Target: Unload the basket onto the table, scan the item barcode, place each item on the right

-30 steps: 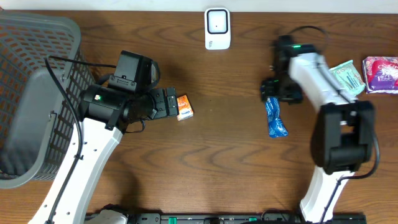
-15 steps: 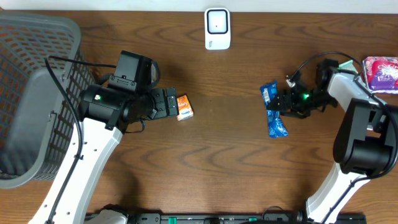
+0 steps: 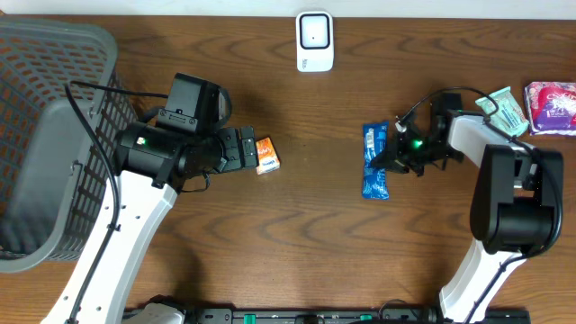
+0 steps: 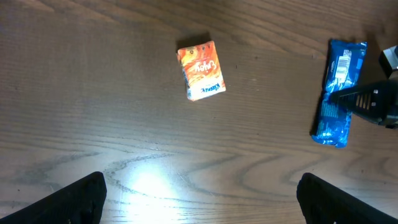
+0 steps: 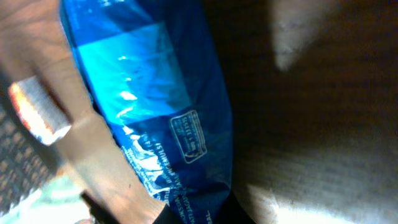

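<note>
Leftward is where my right pincer (image 3: 396, 153) has swung since a moment ago, and the blue packet (image 3: 375, 162) has come with it, now lying nearer the table's middle and more upright in the picture. My left arm and the orange packet (image 3: 266, 155) have not shifted.

From overhead, my right pincer is clamped on the blue packet's right edge, about halfway along its length. My left pincer (image 3: 243, 150) stands wide apart with nothing between its tips, high above the table. A white scanner (image 3: 315, 40) stands at the far edge of the wooden table (image 3: 306, 234), a grey basket (image 3: 54, 135) at the left, and a green packet (image 3: 502, 110) and a pink packet (image 3: 553, 106) lie at the right.

My left wrist camera shows the orange packet flat on the wood, well apart from the blue one at the right, where my right pincer's dark tip crosses its middle.

My right wrist camera is filled by the blue packet, printed side toward me, with two dark fingertips (image 5: 205, 214) at the bottom edge, one each side of it. Whether the packet is off the table I cannot tell.
</note>
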Controlling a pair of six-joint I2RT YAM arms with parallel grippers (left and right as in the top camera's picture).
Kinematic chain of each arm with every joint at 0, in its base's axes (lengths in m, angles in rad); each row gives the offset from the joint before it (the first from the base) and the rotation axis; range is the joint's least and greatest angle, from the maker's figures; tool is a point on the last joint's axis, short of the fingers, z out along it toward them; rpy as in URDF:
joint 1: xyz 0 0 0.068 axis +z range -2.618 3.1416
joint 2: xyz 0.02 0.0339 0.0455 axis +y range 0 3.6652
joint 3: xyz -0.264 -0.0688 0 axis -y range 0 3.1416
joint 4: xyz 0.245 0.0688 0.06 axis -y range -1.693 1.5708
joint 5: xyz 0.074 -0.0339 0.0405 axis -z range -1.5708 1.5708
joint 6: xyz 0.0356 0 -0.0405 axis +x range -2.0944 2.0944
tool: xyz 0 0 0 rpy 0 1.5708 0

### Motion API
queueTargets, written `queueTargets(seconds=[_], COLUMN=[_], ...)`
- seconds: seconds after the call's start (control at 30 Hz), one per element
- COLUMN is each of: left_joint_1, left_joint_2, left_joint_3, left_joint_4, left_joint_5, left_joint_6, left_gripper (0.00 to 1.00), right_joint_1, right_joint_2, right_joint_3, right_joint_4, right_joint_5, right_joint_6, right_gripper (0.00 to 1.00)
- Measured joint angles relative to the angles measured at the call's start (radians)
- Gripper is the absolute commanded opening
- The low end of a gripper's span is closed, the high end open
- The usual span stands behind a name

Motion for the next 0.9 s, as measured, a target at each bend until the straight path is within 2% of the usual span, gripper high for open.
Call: queueTargets(seconds=[0.17,0.37,0.5,0.63,0.73,0.9], left_joint_1=[0.000,0.000,0.000,0.000,0.000,0.000], left_joint_2=[0.000,0.000,0.000,0.000,0.000,0.000], left_joint_3=[0.000,0.000,0.000,0.000,0.000,0.000], left_joint_4=[0.000,0.000,0.000,0.000,0.000,0.000], left_joint_5=[0.000,0.000,0.000,0.000,0.000,0.000], left_joint_6=[0.000,0.000,0.000,0.000,0.000,0.000], left_gripper=[0.98,0.98,0.98,0.98,0.98,0.98], right_joint_1=[0.153,0.311,0.404,0.463,0.476,0.480], right_joint_2=[-0.102,-0.276,-0.387,-0.348,-0.281,-0.130], right_joint_3=[-0.001,-0.011,-0.011,-0.011,-0.011,-0.011], right_joint_4=[-0.027,-0.068,-0.152,-0.158,-0.149,-0.124], right_joint_5=[0.306,0.656,1.027,1.297,1.421,1.495], right_joint_6=[0.193,0.315,0.413,0.452,0.462,0.467], right_gripper=[0.01,0.01,0.01,0.01,0.01,0.02])
